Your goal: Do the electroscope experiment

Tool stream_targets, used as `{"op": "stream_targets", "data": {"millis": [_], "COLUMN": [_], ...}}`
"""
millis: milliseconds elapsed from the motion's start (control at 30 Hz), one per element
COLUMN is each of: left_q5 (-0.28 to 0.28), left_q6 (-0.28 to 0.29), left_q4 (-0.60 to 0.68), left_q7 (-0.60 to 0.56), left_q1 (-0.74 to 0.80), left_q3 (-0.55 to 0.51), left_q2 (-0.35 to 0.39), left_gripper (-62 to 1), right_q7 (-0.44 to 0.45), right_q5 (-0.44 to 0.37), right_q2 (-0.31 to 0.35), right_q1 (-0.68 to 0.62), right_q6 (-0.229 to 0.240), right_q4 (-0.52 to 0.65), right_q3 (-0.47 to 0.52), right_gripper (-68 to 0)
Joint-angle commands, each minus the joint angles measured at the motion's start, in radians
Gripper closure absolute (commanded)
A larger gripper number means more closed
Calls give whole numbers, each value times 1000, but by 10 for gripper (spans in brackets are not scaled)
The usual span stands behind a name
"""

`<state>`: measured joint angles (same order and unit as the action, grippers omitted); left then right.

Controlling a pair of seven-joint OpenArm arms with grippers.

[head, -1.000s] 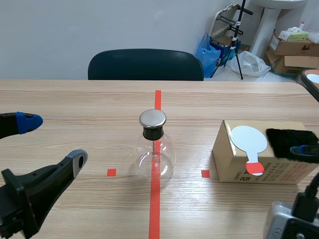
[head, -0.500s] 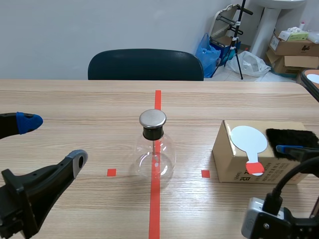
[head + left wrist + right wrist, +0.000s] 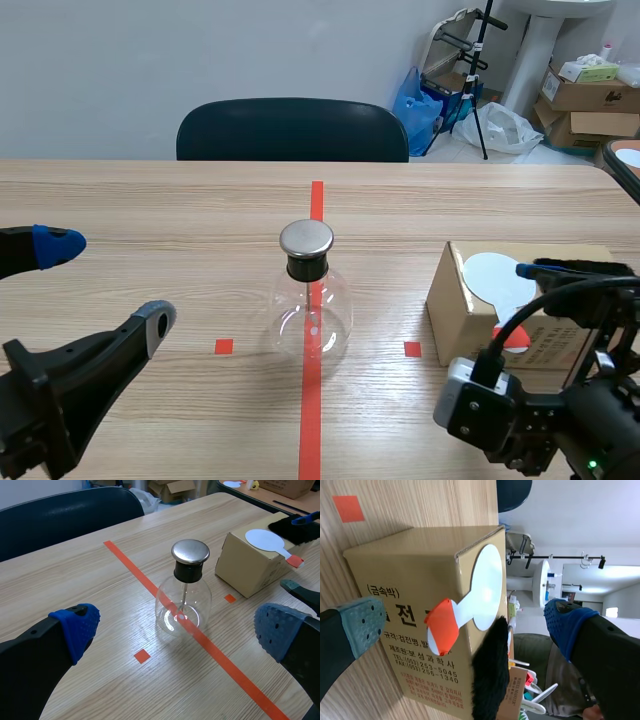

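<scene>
The right pincer (image 3: pixel 465 625) sits at the lower right of the scene, fingers apart and gripping nothing, straddling the cardboard box (image 3: pixel 395 580). The white paddle (image 3: pixel 482 587) with its orange-red handle lies on the box between the fingers, with the black fur (image 3: pixel 487 680) just beside it. The left pincer (image 3: pixel 177 630), lower left, is also spread and empty. The glass electroscope flask (image 3: pixel 312 300) stands mid-frame on the counter (image 3: pixel 200 210), ahead of the left pincer and apart from it.

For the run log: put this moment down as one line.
left gripper open, flask ahead | right gripper open, facing paddle on box | nothing held
</scene>
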<state>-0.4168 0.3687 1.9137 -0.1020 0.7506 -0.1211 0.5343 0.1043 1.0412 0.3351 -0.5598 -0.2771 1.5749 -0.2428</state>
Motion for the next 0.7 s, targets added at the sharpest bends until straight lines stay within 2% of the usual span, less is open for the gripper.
{"op": "stream_targets", "data": {"millis": [0, 267, 667], "left_q5": [-10, -10, -10], "left_q6": [1, 1, 1], "left_q4": [11, 11, 11], "left_q7": [-14, -14, -14], "left_q1": [0, 0, 0], "left_q3": [3, 3, 3], "left_q2": [-5, -5, -5], "left_gripper": [-623, -623, -623], "right_q7": [-8, -39, -39], "right_q5": [7, 11, 29], "right_q2": [3, 3, 3], "right_q1": [6, 9, 9], "right_q6": [-15, -15, -19], "right_q4": [0, -9, -9], "right_q3": [0, -7, -7], "right_gripper": [-679, -679, -679]}}
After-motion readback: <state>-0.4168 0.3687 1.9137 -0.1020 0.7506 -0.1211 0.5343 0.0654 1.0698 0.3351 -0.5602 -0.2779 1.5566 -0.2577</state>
